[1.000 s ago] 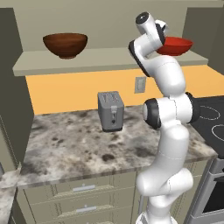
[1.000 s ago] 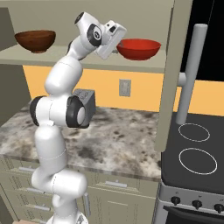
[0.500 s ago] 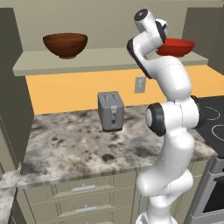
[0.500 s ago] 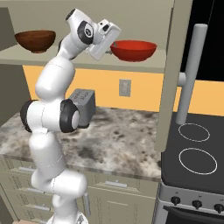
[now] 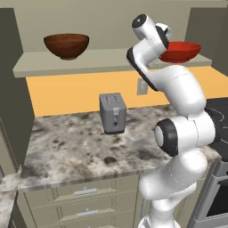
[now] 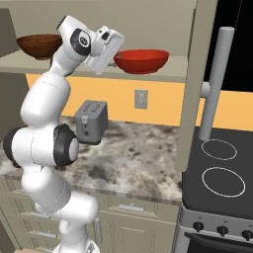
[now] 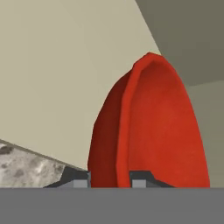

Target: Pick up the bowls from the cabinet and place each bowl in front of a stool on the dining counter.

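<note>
Up at the cabinet (image 5: 111, 60), tool (image 7: 109, 179) clamped on red bowl's (image 6: 141, 60) rim; brown bowl (image 5: 67, 45) shelved, both placements pending.

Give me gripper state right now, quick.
Gripper: shut on the rim of the red bowl, one finger on each side of the rim, up at the cabinet shelf.
</note>
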